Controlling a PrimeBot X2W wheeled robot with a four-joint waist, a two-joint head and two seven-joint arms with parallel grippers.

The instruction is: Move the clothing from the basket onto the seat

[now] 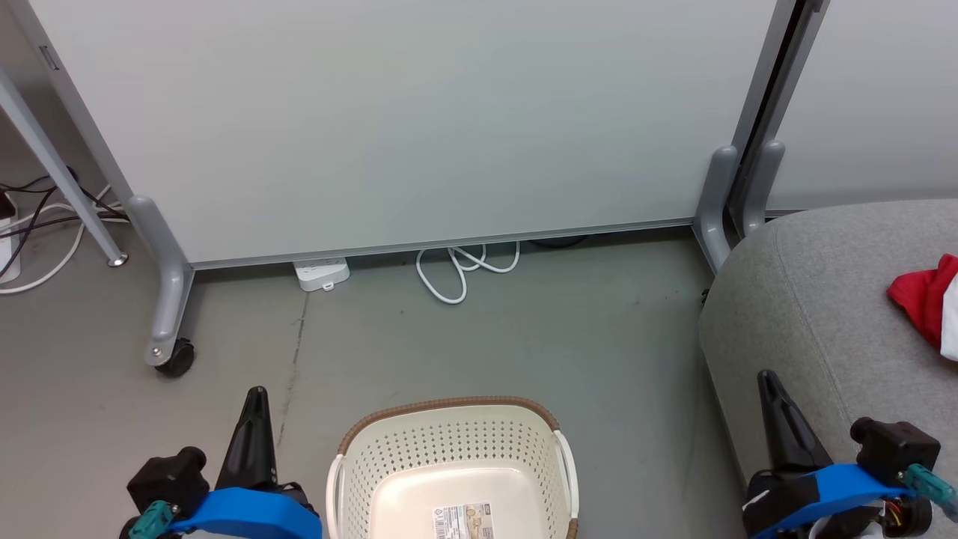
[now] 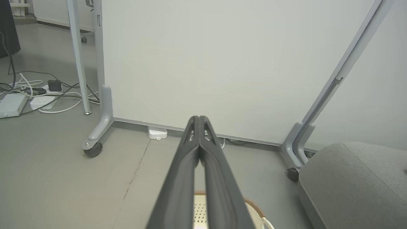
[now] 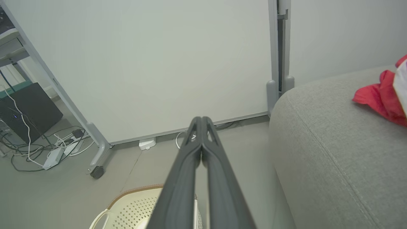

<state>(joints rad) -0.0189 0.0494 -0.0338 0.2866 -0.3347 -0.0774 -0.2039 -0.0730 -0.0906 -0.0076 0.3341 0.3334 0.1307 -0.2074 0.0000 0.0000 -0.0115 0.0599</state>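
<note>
At the lower left of the head view, the left gripper (image 1: 254,408) points up over the grey floor (image 1: 524,337). Its jaws are pressed tight together and hold nothing.

In the lower middle sits the laundry basket (image 1: 449,445) on the floor. The part that shows is bare, and you can see the sticker (image 1: 462,522) on its bottom.

At the lower right is the right gripper (image 1: 772,393). Its jaws are pressed together too, with nothing in them.

The big grey seat (image 1: 816,299) is at the right. The red clothing (image 1: 919,296) lies on top of it, at the right edge of the frame, well apart from the basket.

I think the job is at its end. The near part of the basket is cut off, so the next move calls for a look in there. If something red is left, the jaws must open first.
</note>
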